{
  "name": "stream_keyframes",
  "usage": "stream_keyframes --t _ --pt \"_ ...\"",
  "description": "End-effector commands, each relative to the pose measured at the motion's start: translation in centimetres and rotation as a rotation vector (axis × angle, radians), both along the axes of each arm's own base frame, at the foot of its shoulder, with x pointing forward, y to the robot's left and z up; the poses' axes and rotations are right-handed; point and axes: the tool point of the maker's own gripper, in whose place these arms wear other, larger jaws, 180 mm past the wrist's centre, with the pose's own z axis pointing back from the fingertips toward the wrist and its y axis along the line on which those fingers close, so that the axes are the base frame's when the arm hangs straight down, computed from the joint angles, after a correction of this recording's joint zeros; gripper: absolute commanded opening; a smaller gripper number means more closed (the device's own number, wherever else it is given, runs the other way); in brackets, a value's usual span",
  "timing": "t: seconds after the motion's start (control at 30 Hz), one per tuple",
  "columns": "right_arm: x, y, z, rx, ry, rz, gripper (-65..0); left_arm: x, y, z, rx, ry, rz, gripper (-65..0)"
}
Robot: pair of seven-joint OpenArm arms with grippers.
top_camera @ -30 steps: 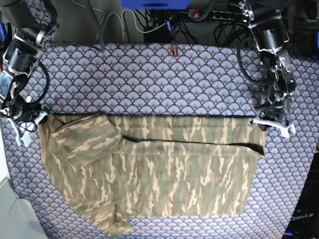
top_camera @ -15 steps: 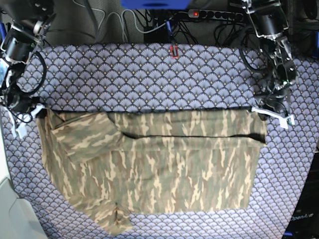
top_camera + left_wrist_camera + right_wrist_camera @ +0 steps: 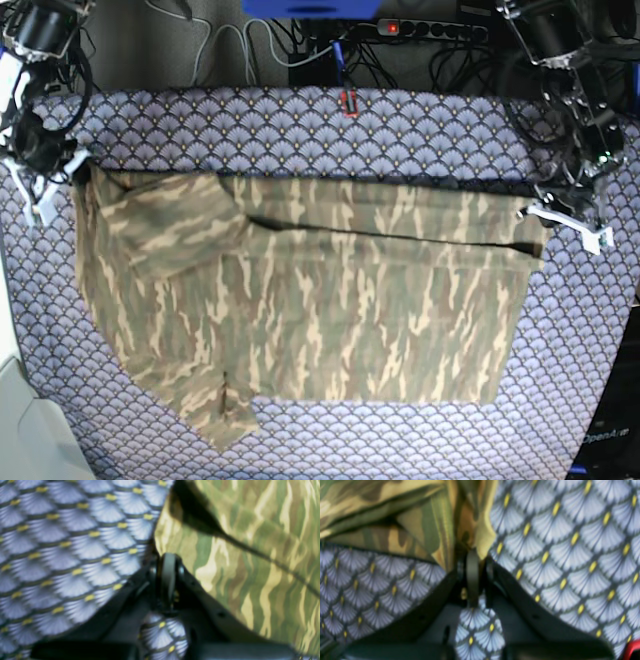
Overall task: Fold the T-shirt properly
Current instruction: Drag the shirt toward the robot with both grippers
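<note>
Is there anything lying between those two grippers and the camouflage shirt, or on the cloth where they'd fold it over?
Nothing visible. The left gripper and right gripper are each already shut on an edge of the T-shirt, so no gap remains. The patterned cloth beyond the shirt shows only a small red item at its far edge.

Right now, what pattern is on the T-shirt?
Camouflage of olive, tan and brown streaks on the T-shirt; clearest in base view.

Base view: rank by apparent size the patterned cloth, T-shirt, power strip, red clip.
1. patterned cloth, covers nearly the whole surface.
2. T-shirt, spread over much of it.
3. power strip, long black bar at the back; farther from the camera, so its true size is unsure.
4. red clip, tiny.
</note>
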Motion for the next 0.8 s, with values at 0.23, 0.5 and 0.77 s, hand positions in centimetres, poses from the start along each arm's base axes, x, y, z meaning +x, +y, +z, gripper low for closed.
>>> stream_keyframes --t 0.23,0.5,0.77 --pt "-2.5 -0.3 1.5 -0.039 -0.015 0.032 -65.0 -3.0 2.1 1.8 0.062 0.027 0.024 -64.4" --pt "-5.8 -1.7 1.8 -0.063 -0.001 -0.037 -65.0 -5.7 2.2 0.8 0.082 0.077 0.016 -64.4" --pt "-7.3 -1.3 1.0 -0.052 0.032 -0.040 -65.0 -7.1 2.4 0.1 0.090 0.114 0.013 -64.4"
